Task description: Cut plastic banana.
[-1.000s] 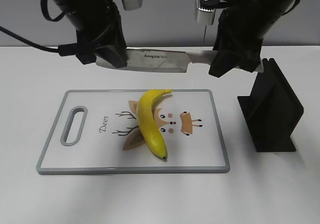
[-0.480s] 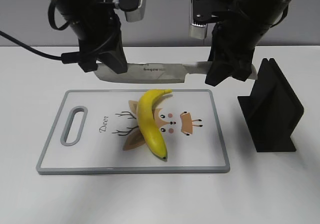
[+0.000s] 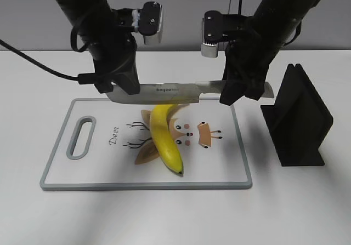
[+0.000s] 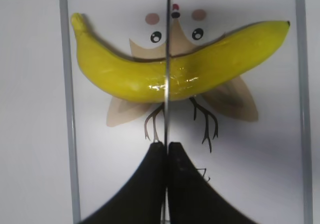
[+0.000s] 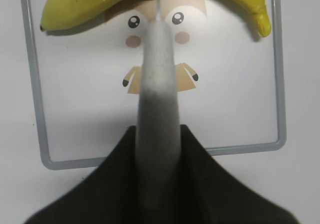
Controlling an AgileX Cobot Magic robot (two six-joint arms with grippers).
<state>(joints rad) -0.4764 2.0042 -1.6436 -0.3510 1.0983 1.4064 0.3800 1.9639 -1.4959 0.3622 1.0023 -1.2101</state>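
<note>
The yellow plastic banana (image 3: 164,138) lies diagonally on the white cutting board (image 3: 82,171); it also shows in the left wrist view (image 4: 125,76) and the right wrist view (image 5: 90,1). A steel knife (image 3: 175,91) is held level over the banana's upper part. My left gripper (image 3: 118,89) is shut on the blade's tip end, seen edge-on in the left wrist view (image 4: 167,146). My right gripper (image 3: 241,94) is shut on the knife's grey handle (image 5: 159,98). In the left wrist view the blade edge (image 4: 167,58) crosses the banana's middle.
A black knife stand (image 3: 296,119) stands to the right of the board. The board has a grey rim, a handle slot (image 3: 80,137) at the left and a deer drawing. White table (image 3: 33,91) all around.
Both arms have brought the knife down and toward the near side, from above the board's far edge to over the banana's upper part. The banana has not moved.
</note>
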